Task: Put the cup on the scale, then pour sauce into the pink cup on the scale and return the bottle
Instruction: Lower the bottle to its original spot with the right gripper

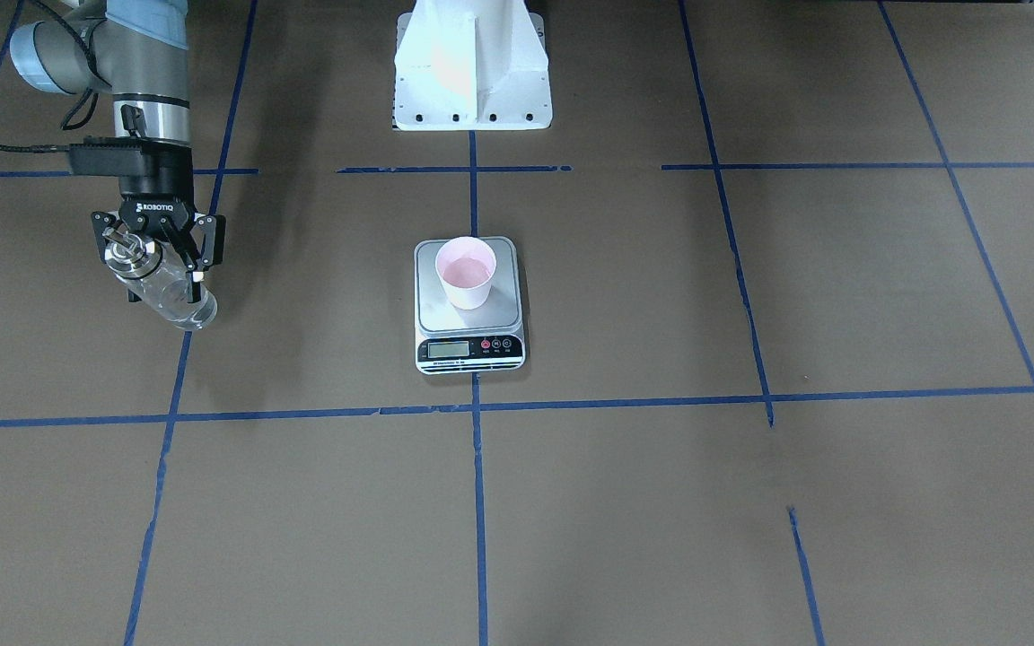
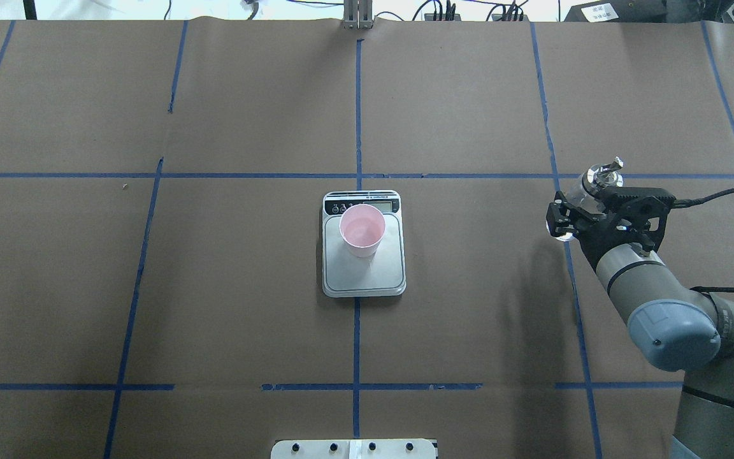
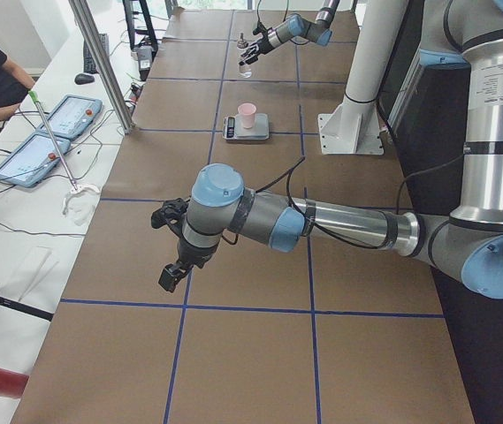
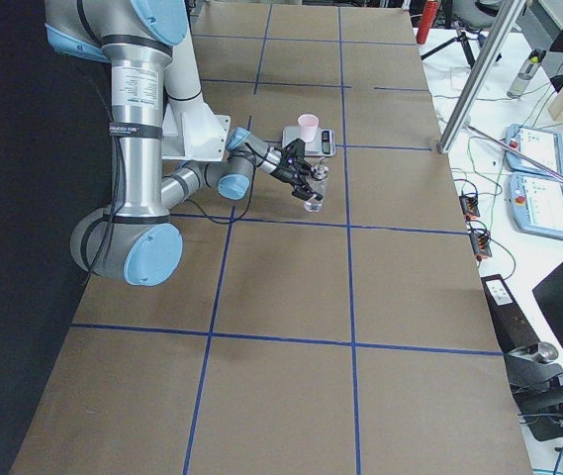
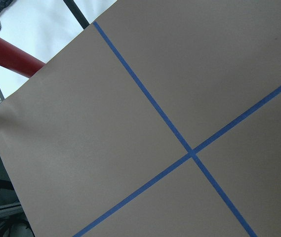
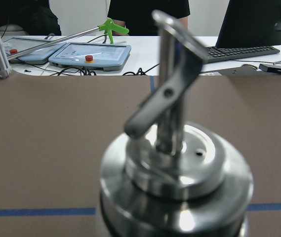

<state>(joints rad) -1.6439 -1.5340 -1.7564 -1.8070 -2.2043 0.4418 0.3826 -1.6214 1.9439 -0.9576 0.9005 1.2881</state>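
The right gripper is clamped on the bottle, seemingly off the table and well apart from the scale bearing the cup, so a high or tilted release could topple the glass and spill; the left gripper is empty, but whether it's open or closed I can't tell.

Brown table (blue tape grid)

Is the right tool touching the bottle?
Touching. The front-facing view shows the right tool clamped around the bottle, holding it tilted.
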